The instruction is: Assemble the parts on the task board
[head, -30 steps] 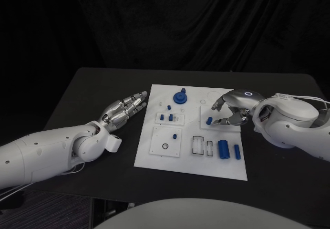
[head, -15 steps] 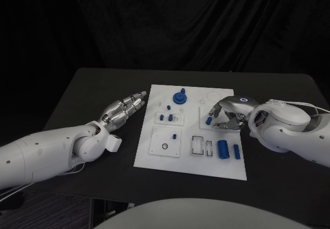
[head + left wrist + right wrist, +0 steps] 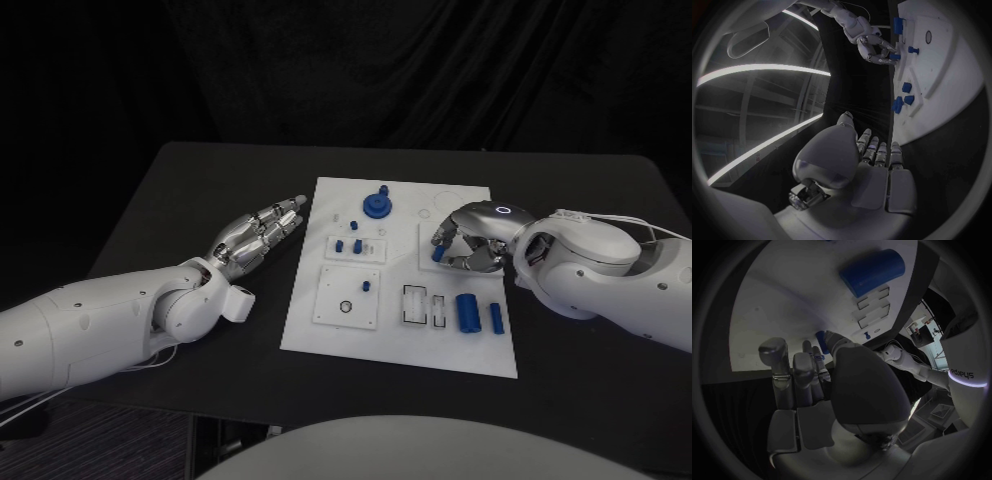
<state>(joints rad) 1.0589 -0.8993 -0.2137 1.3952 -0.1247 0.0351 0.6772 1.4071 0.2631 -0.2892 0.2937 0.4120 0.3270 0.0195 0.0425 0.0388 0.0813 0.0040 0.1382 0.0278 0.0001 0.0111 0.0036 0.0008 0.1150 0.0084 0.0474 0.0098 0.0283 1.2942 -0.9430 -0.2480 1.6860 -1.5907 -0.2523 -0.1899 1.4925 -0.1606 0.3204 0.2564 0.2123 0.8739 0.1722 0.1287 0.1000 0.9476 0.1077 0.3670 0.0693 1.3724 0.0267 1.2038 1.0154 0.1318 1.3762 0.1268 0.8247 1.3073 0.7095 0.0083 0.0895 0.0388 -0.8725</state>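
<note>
A: Where is the white rectangular task board (image 3: 397,330)?
B: In the middle of the black table (image 3: 173,190), small blue parts on it.
A: Right hand (image 3: 469,240)?
B: Over the board's right side, fingers curled down around a small blue peg (image 3: 438,254); actual grip cannot be confirmed.
A: Left hand (image 3: 260,232)?
B: Just left of the board, fingers straight, holding nothing.
A: Other parts?
B: A large blue cylinder (image 3: 467,311) lies near the board's right edge.

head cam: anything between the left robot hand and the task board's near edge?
No. In the head view, only bare black table lies between the left robot hand and the task board.
</note>
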